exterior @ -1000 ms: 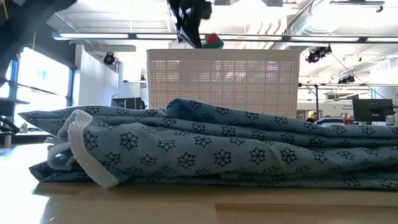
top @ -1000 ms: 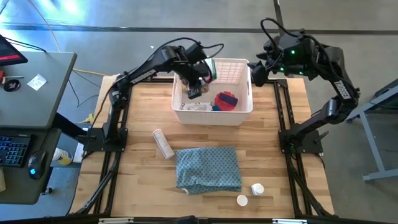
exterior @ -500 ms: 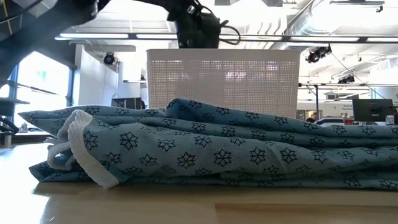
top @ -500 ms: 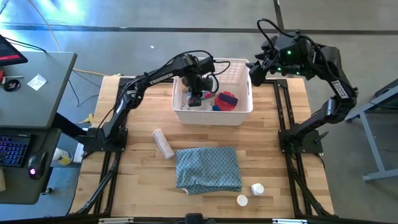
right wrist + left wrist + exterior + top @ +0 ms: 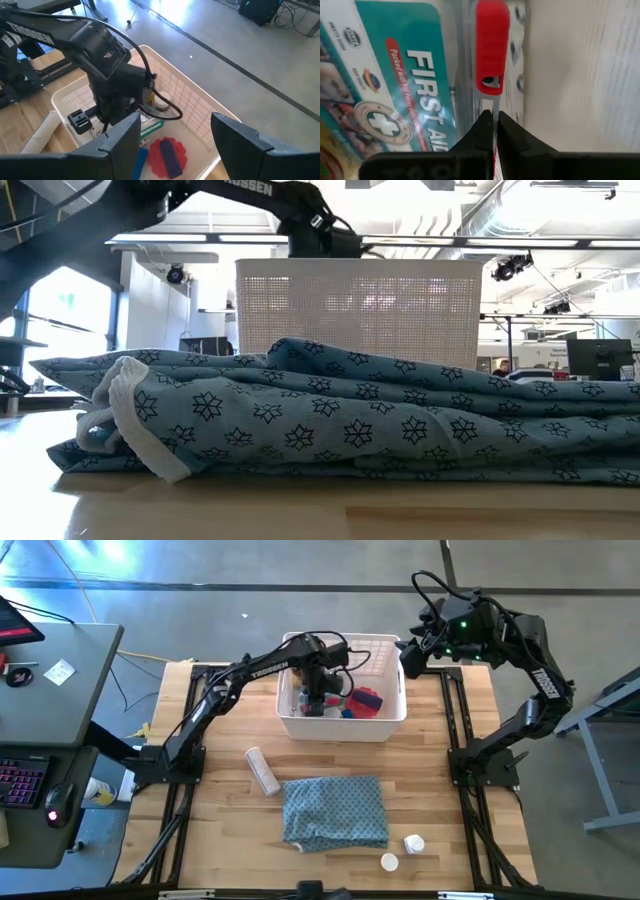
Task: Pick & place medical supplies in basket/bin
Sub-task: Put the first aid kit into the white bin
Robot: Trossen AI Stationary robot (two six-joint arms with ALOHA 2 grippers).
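The white latticed basket (image 5: pixel 392 712) (image 5: pixel 358 310) stands at the table's far middle. My left gripper (image 5: pixel 318 700) (image 5: pixel 494 120) reaches down inside it, shut on a clear first aid kit (image 5: pixel 395 95) with a teal label and a red handle (image 5: pixel 492 45). A pink-red disc with a purple tube (image 5: pixel 366 700) (image 5: pixel 167 155) lies in the basket beside a blue item. In the low view the basket wall hides the gripper. My right gripper (image 5: pixel 412 658) (image 5: pixel 175 130) hangs open above the basket's far right corner. A white roll (image 5: pixel 263 771) and two white pill bottles (image 5: pixel 414 843) (image 5: pixel 389 862) rest on the table. My left gripper pinches a thin clear edge of the first aid kit (image 5: pixel 494 106) just below its red handle, between the two fingertips (image 5: pixel 482 125). The fingers come from above, pointing down into the basket. Whether the kit rests on the basket floor or on other items, I cannot tell.
A folded blue-grey patterned cloth (image 5: pixel 335 810) (image 5: pixel 340 420) lies on the near middle of the table, between the roll and the pill bottles. A desk with a keyboard (image 5: pixel 25 780) stands off the table's left side. Bare wood shows left and right of the basket.
My left gripper has moved from above the basket's far left part toward the near edge and down into the basket, carrying the first aid kit. In the low view the kit and the gripper have sunk behind the basket wall. The right arm has kept still.
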